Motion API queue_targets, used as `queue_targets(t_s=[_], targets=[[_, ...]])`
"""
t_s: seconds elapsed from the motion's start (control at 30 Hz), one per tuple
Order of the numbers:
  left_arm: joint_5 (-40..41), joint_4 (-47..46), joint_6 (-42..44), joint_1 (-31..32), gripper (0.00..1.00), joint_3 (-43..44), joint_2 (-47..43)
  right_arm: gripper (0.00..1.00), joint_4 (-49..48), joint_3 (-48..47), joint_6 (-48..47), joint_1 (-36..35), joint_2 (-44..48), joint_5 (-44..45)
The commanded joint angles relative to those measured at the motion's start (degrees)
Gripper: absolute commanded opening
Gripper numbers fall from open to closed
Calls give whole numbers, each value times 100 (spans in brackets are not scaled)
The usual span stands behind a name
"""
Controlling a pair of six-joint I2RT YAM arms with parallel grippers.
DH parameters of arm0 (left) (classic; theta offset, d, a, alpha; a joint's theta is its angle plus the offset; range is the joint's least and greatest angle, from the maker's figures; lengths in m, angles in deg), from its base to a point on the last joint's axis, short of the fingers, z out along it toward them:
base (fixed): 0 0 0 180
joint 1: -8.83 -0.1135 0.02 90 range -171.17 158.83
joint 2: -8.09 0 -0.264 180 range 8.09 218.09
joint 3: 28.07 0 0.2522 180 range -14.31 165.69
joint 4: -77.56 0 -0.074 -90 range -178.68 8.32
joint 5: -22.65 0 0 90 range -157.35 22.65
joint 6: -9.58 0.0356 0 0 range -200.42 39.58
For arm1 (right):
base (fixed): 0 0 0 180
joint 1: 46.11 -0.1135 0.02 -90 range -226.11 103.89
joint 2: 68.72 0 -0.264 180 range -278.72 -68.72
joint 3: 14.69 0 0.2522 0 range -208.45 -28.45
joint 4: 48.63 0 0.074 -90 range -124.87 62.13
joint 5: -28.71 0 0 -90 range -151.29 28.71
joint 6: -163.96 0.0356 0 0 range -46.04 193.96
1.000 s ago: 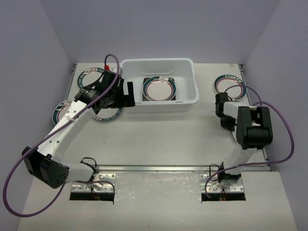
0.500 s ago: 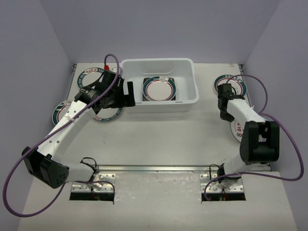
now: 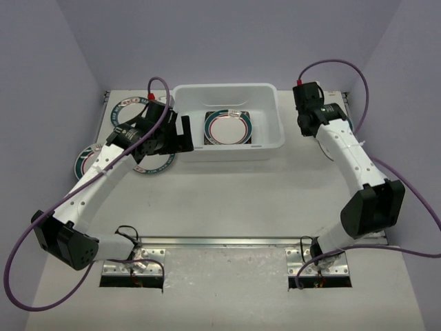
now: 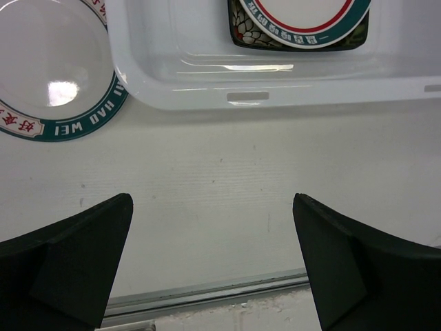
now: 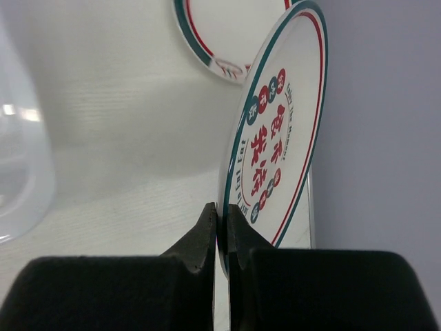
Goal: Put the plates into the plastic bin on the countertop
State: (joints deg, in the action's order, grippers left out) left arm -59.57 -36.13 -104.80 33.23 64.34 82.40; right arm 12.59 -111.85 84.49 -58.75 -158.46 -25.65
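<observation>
The white plastic bin (image 3: 265, 93) stands at the back middle of the countertop (image 3: 227, 200). In it a round teal-rimmed plate (image 3: 227, 128) lies on a square black flowered plate (image 4: 241, 33). My right gripper (image 5: 222, 210) is shut on the rim of a round plate with red characters (image 5: 275, 138) and holds it on edge, in the air, right of the bin. In the top view that gripper (image 3: 305, 123) and its arm hide most of the plate. My left gripper (image 4: 213, 262) is open and empty, just in front of the bin's left end (image 3: 183, 134).
Round teal-rimmed plates lie left of the bin: one at the back (image 3: 126, 110), one further left (image 3: 85, 160), one under my left arm (image 3: 157, 164). Another round plate (image 5: 227, 34) lies beyond the held one. A metal rail (image 3: 220, 241) runs along the near edge.
My right arm has swung from the near right up to the bin's right end, lifting the plate with red characters off the countertop. My left arm has not moved.
</observation>
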Motion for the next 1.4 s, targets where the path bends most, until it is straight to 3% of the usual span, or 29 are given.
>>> queue_targets(t_s=[0.0,0.17,0.43,0.57,0.77,1.13,1.17,1.23,1.33,1.37], targets=[[202,-126,-228,-15,100,136,-221,0,-589,-722,-1547,-755,-27,-47],[400,-131,-521,-15,100,11,-388,0,-1395,-960,-2876,-1594,-507,-46],[282,5,-1147,-161,100,240,-477,0,-2550,-1239,-4401,-2606,-888,-1684],[72,-36,-1357,-190,100,316,-779,0,-2742,-1226,-4847,-2629,-1182,-2637],[80,277,-1356,-190,100,472,-961,0,-2784,-1485,-5047,-2426,-1810,-3311],[290,556,-1315,-190,100,149,-1301,6,-2942,-1761,-4838,-2225,-2657,-3345],[303,572,-1315,-190,100,132,-1314,9,-2976,-1731,-4832,-2225,-2680,-3317],[325,578,-1304,-190,100,96,-1331,31,-3014,-1706,-4721,-2233,-2689,-3220],[362,546,-1275,-197,100,34,-1319,46,-2982,-1700,-4680,-2240,-2668,-3187],[362,526,-1252,-199,100,17,-1303,58,-2973,-1684,-4675,-2242,-2645,-3152]])
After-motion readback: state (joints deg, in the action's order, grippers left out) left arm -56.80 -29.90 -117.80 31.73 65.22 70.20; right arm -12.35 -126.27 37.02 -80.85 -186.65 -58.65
